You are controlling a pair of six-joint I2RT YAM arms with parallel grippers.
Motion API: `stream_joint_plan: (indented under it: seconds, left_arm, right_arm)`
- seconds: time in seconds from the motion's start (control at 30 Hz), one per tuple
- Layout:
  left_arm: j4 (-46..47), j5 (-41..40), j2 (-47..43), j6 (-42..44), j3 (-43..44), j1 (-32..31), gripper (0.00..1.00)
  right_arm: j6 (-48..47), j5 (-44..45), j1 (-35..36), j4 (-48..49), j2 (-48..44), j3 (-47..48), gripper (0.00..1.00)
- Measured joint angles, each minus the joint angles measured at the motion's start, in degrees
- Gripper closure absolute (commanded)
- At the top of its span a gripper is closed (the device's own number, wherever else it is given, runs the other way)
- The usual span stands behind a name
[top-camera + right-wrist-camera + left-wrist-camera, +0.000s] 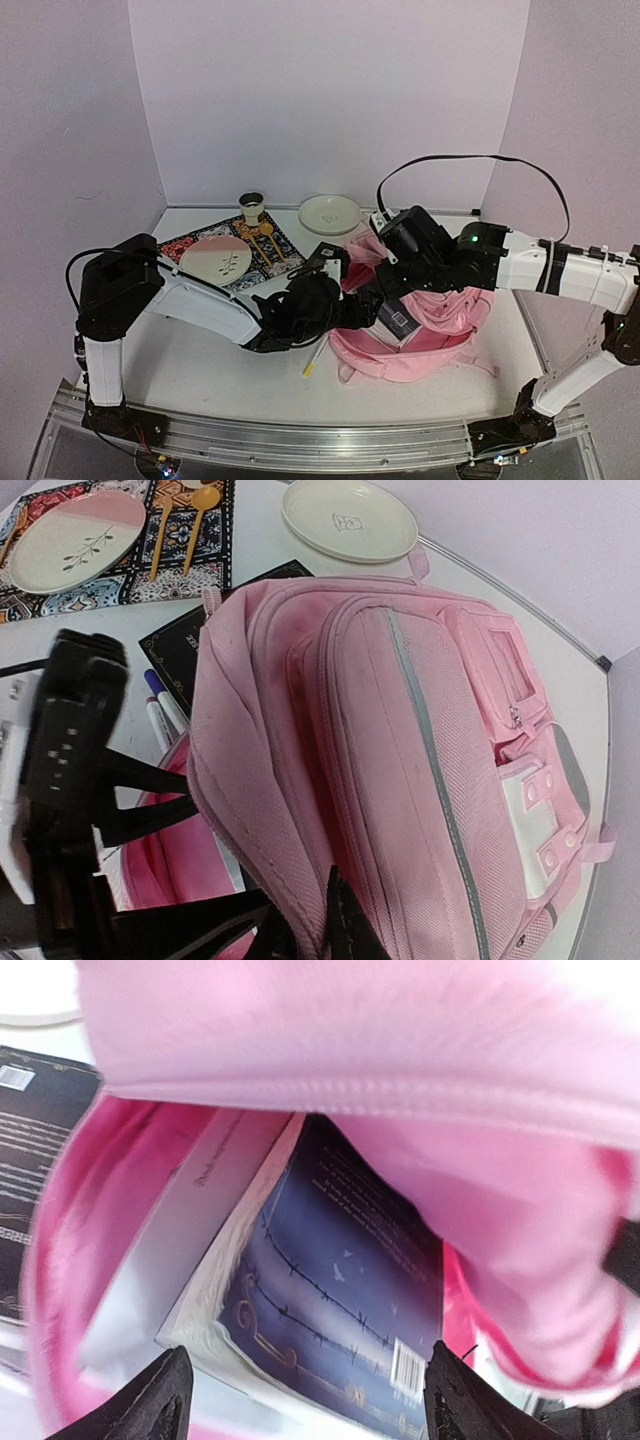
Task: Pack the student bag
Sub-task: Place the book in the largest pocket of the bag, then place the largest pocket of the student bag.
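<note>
We find the student bag (pixel 440 345) lying on the table (pixel 200 380) with its front pockets up and its mouth turned toward the left arm. The right gripper (pixel 325 920) is pinched shut on the fabric of the bag's upper lip and holds it up, so the mouth gapes. At that mouth the left gripper (pixel 310 1400) stands wide, with nothing clamped between its fingers. Just beyond them a dark blue book (pixel 330 1290) lies inside the bag against the pink lining, with a pale one under it, so we judge two books packed.

Some things remain outside. A second dark book (pixel 180 645) lies just outside the bag's mouth, partly under its edge. Beside it are what look like two markers (pixel 160 695), though the view is too blurred for us to be sure. A yellow-tipped pen (pixel 313 360) lies just beside the bag, on its left-arm side. We cannot say whether the white plate (pixel 330 212) behind the bag belongs inside. The bag is not yet closed.
</note>
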Motion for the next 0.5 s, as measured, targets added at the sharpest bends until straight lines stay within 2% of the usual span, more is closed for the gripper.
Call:
stream_joint_plan:
  seconds: [0.3,0.5]
  left_arm:
    - [-0.8,-1.7,-11.5,2.2,-7.1,0.0,0.12]
    - [-1.3,-1.2,-17.9,1.6,-11.8,1.4,0.14]
  right_arm:
    - [0.9,0.4,-2.6,1.0,-3.0,-5.0,0.88]
    - [2.1,0.0,-2.7,1.0,-4.7,-8.3,0.86]
